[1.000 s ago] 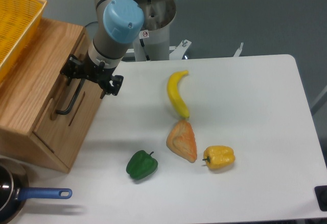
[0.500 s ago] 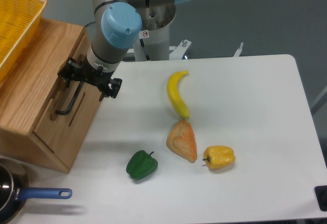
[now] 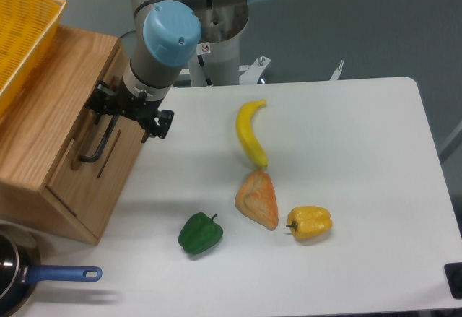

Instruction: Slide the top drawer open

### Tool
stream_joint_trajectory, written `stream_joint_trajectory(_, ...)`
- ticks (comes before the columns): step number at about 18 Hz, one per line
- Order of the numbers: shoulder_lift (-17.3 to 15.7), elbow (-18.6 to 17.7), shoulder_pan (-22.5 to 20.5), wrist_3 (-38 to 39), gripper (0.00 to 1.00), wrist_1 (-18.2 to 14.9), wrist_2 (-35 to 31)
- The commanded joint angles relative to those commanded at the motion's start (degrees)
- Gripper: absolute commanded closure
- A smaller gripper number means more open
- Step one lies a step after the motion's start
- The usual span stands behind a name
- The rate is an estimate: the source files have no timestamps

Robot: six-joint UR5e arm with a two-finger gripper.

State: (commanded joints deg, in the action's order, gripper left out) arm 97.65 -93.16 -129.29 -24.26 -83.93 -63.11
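White table, grey wall behind

From my seat the gripper sits right over the upper end of the black handle on the top drawer, and I cannot tell whether its fingers actually close on the bar; that contact is hidden behind the black gripper body. The seam between the drawer and the cabinet is too faint for me to judge. The yellow basket runs off the left edge. The pan is cut by the lower left corner. A dark object at the right edge is mostly out of frame.
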Motion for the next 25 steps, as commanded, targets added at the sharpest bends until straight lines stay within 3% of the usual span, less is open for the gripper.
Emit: stream_joint_trajectory(25,0.4,-0.2,-1.0,0.0,0.00,0.1,-2.5)
